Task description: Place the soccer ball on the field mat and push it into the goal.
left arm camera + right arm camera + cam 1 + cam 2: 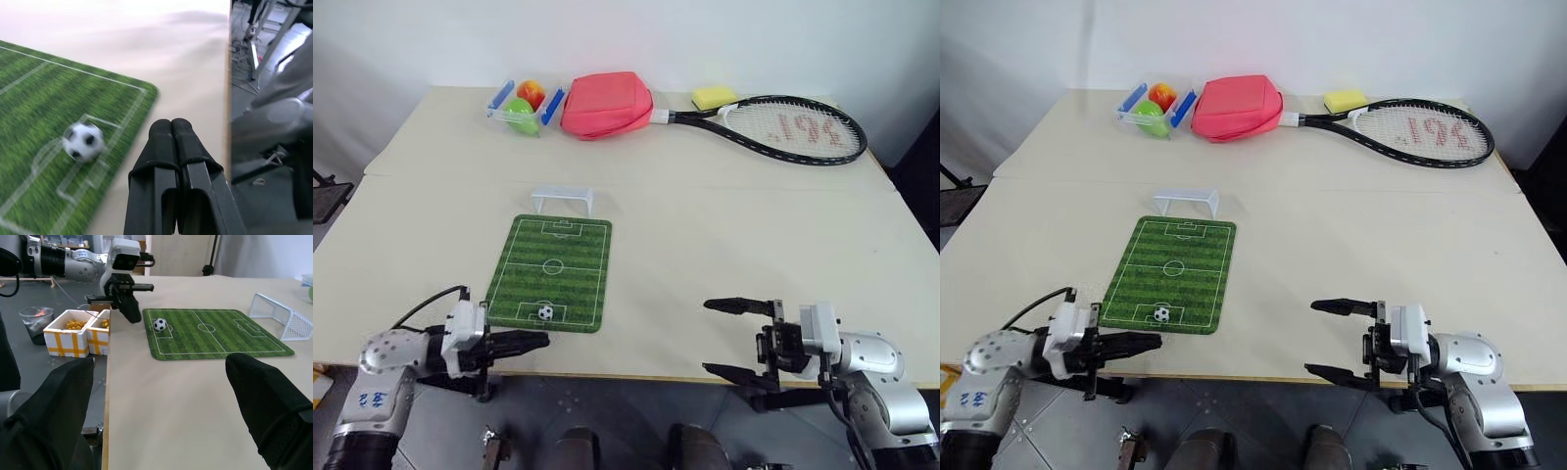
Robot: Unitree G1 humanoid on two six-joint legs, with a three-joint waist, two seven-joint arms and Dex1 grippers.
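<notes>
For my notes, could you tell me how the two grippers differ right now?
The left gripper is shut, fingers pressed together; the right gripper stands wide open. The left points along the table beside the mat; the right faces bare table. Both hold nothing.

**How the robot's arms look**

Both forearms are made of rounded silver-grey metal shells. The left arm [382, 377] has blue characters printed on its lower shell, and a thin black cable [426, 305] curves out from it in a loop. Each wrist ends in a white, box-shaped block. On the right arm [871, 377] this block sits next to a black mechanical part with small screws. The left gripper [540, 340] has two long black fingers [161, 147] with rounded, matte tips and hollow ribbed bases. The right gripper [722, 338] has the same slim black fingers [266, 391], thick and soft-looking at the tips.
</notes>
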